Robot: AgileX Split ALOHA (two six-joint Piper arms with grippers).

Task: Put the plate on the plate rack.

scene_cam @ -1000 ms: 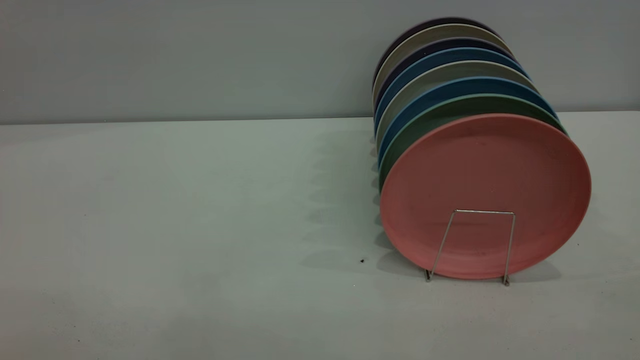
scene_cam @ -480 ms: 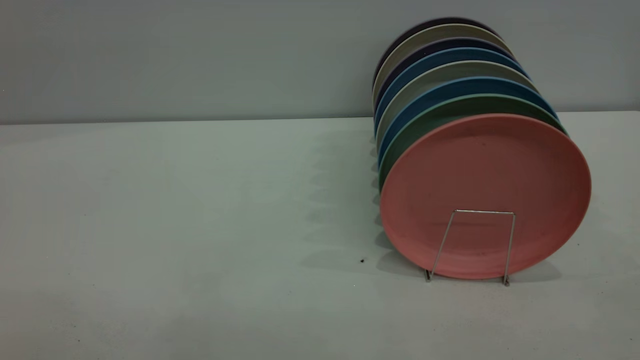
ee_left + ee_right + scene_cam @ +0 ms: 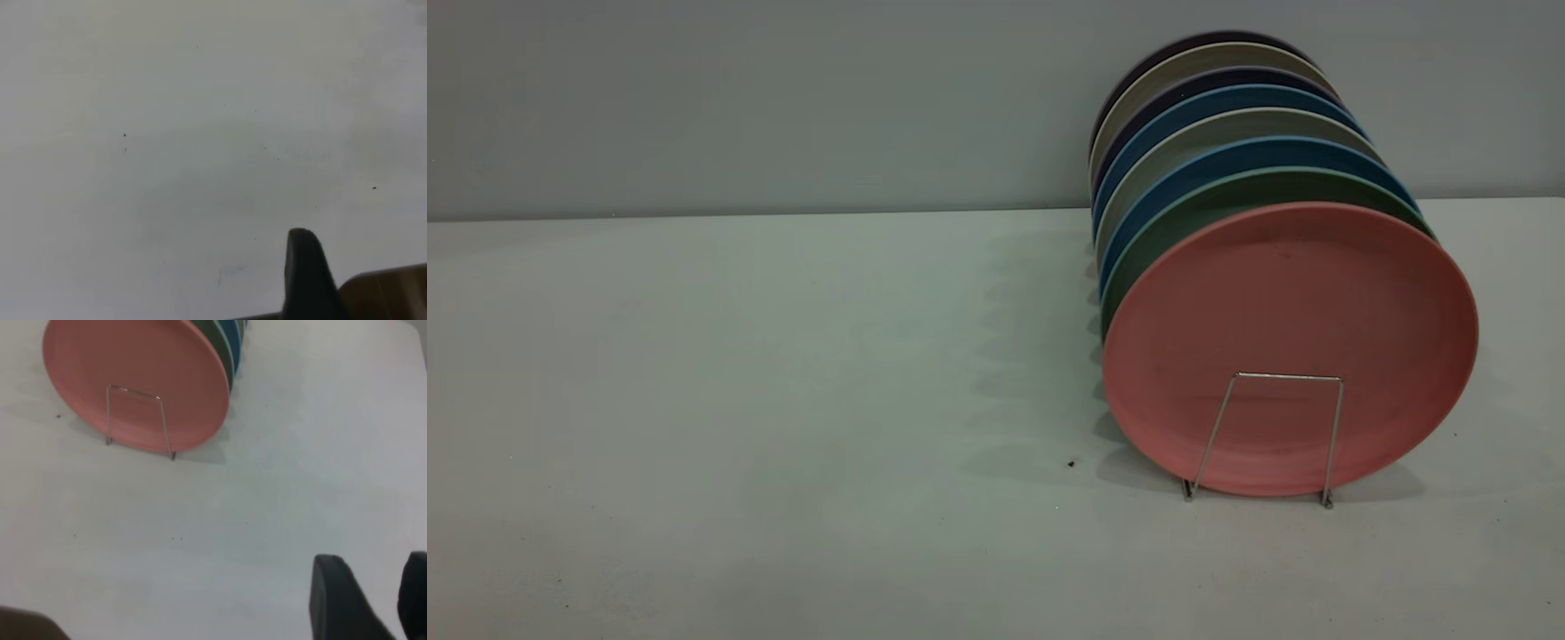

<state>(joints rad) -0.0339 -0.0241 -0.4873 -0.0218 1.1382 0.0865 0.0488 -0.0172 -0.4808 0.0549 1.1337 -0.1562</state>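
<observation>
The salmon-pink plate stands upright on edge in the front slot of the silver wire plate rack, leaning back on the plates behind it. It also shows in the right wrist view, behind the rack's front loop. My right gripper is partly open over bare table, well away from the rack. My left gripper hangs over bare table with nothing near it. Neither gripper shows in the exterior view.
Behind the pink plate stand a teal-green plate, then blue, beige and dark plates in the same rack. A grey wall closes the back of the light table.
</observation>
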